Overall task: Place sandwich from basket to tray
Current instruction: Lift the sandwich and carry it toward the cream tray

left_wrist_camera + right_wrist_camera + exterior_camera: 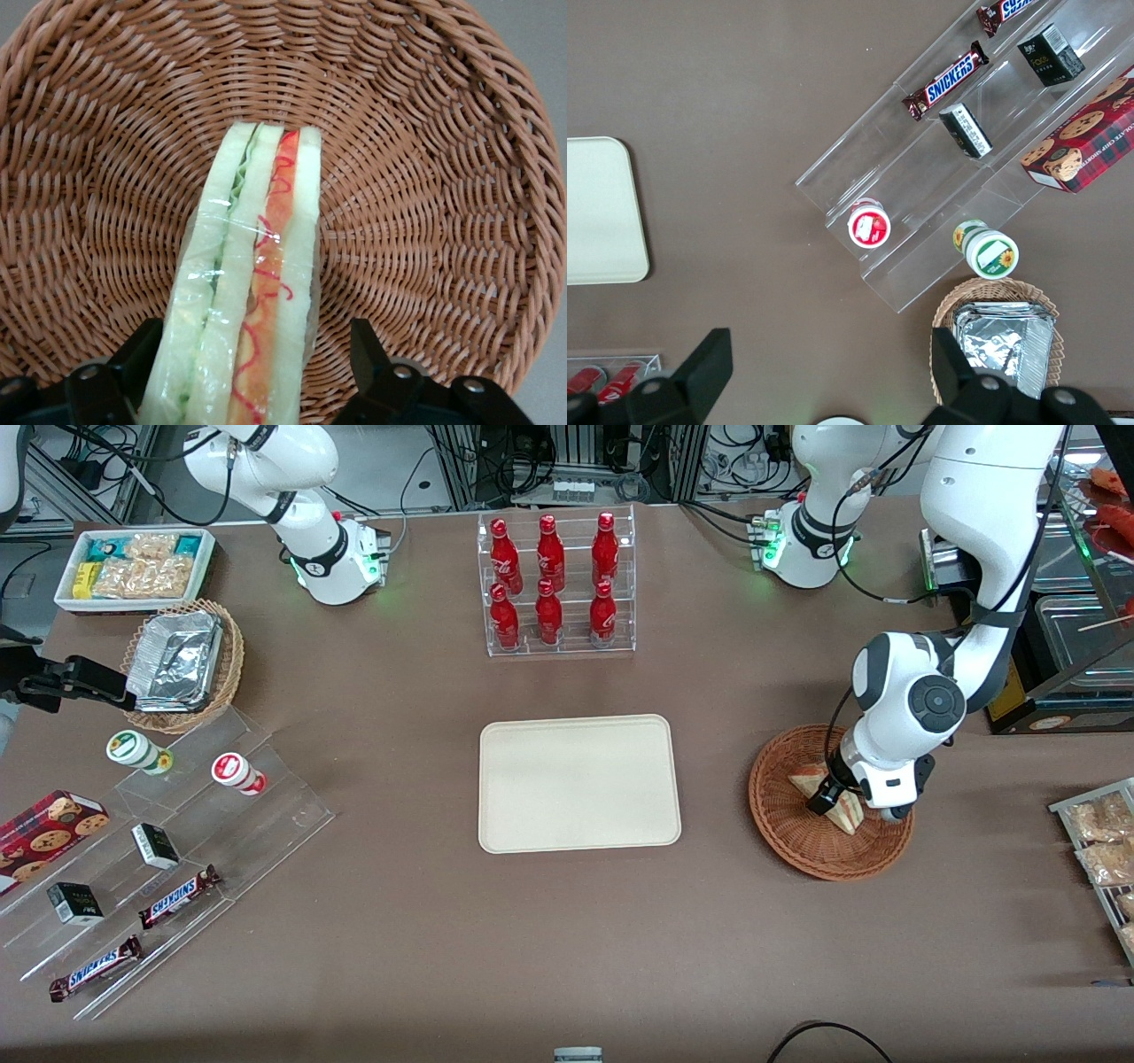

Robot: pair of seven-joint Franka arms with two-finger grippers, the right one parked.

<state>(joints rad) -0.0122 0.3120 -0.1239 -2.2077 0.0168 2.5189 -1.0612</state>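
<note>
1. Front view: end effector point(828, 797) sat low in the basket point(784, 819) over the sandwich point(811, 784); empty tray point(579, 783) lay in the middle of the worktop point(532, 957).
2. Left wrist view: fingers point(370, 354) were spread, straddling the sandwich point(252, 283) across its long axis, apparently not yet clamped.

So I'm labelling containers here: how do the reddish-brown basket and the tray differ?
The basket is round, woven reddish-brown wicker; the tray is a flat, smooth, cream rectangle with rounded corners. The basket holds the sandwich, with the gripper down in it, fingers open on either side of the sandwich; the tray holds nothing. The basket lies toward the working arm's end; the tray lies mid-table. Both rest on the table.
</note>
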